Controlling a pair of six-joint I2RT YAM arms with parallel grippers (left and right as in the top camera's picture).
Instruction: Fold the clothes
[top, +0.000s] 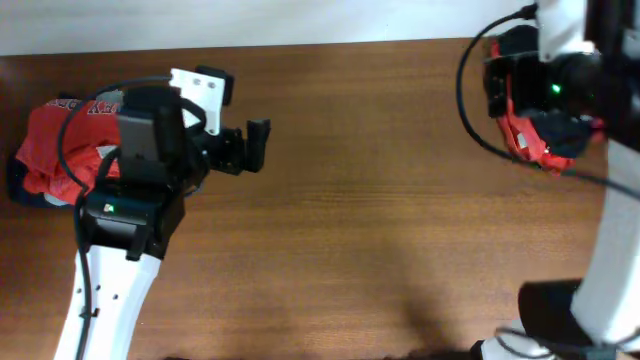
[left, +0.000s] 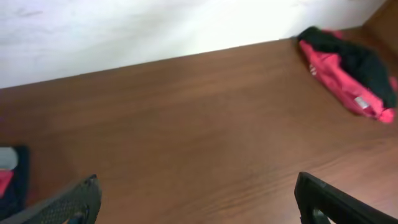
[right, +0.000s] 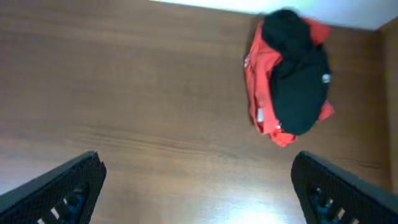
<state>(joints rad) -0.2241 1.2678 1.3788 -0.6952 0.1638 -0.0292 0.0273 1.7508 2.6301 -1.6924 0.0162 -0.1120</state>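
A crumpled red garment with white lettering (top: 50, 150) lies in a pile at the table's left edge, partly under my left arm. Its dark blue and red edge shows at the left of the left wrist view (left: 9, 183). A bunched red and black garment (top: 540, 140) lies at the far right, partly hidden by my right arm. It also shows in the right wrist view (right: 289, 81) and the left wrist view (left: 348, 71). My left gripper (top: 255, 145) (left: 199, 196) is open and empty over bare wood. My right gripper (right: 199, 186) is open and empty, short of the red and black garment.
The brown wooden table (top: 380, 220) runs between the two piles. A white wall (left: 155, 25) borders its far edge. My right arm's base (top: 560, 310) stands at the front right, with cables looping above the right garment.
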